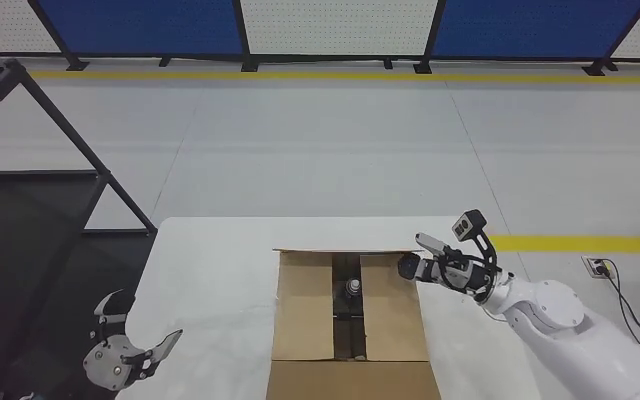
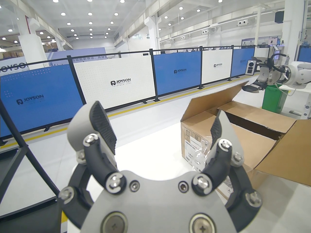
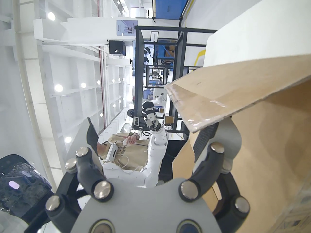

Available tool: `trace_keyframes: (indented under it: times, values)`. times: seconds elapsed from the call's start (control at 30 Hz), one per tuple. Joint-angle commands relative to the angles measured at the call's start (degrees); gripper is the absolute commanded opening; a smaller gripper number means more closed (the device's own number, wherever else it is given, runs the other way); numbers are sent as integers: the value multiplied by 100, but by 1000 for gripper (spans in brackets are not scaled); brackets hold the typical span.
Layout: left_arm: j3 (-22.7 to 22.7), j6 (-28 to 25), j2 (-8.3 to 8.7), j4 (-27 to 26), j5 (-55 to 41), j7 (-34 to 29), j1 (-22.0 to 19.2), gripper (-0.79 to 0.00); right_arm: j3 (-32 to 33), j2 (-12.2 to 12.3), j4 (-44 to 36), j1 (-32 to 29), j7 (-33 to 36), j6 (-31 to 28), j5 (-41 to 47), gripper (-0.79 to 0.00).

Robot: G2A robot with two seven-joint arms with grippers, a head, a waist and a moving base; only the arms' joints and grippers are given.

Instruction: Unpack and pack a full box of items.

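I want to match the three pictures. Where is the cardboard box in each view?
Top view: cardboard box at lower centre, on the white table.
Left wrist view: box beyond the open left gripper.
Right wrist view: box flap at one finger of the right gripper.
Shared landmark: that raised flap beside the right gripper.

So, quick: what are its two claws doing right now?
Left claw: open, holding nothing.
Right claw: open, at the box flap, not clamped on it.
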Motion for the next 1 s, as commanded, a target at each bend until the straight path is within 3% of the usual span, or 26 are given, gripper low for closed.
trace_keyframes:
  times: [0.0,0.1,0.53,0.77,0.97]
  values:
    - [-15,6,-2,14,-9,25,19,0,31,-75,21,70,-300,-12,-42,0]
    - [-32,-4,-4,23,-20,55,49,0,4,-189,55,202,-526,121,-180,0]
    - [20,7,-12,17,8,-1,31,0,28,-202,-100,121,-649,180,-238,0]
    - [-4,4,-14,-67,79,34,97,0,7,-430,-471,268,-1929,1013,-614,0]
    - [-84,26,-21,-46,51,147,210,0,-255,-820,57,700,-2753,1532,-661,0]
